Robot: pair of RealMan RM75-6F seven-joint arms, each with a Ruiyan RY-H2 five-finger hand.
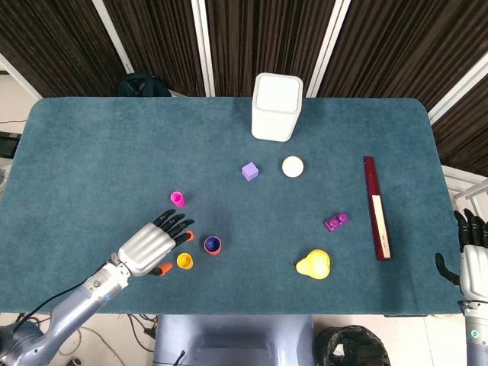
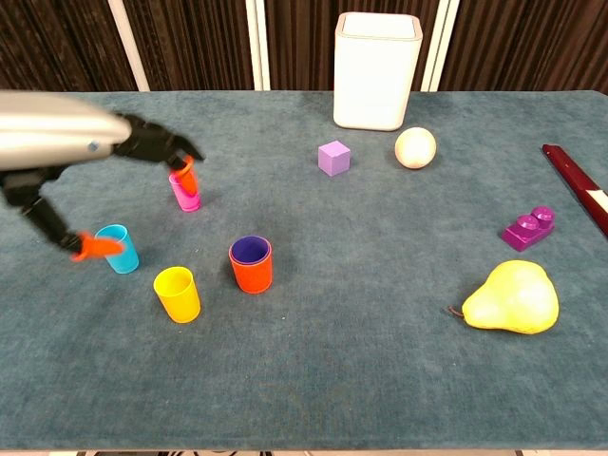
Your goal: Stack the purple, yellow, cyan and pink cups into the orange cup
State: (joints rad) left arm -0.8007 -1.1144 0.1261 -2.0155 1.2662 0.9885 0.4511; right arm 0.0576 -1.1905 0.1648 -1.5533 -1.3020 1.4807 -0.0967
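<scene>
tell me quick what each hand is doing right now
Left hand: open, fingers spread, holding nothing.
Right hand: holds nothing; it is open.

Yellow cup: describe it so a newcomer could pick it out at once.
Start at the tall white bin at the table's far edge, then come to the near left cluster of small cups. The yellow cup stands nearest the front edge, left of the orange cup, and is the only yellow one there.
</scene>
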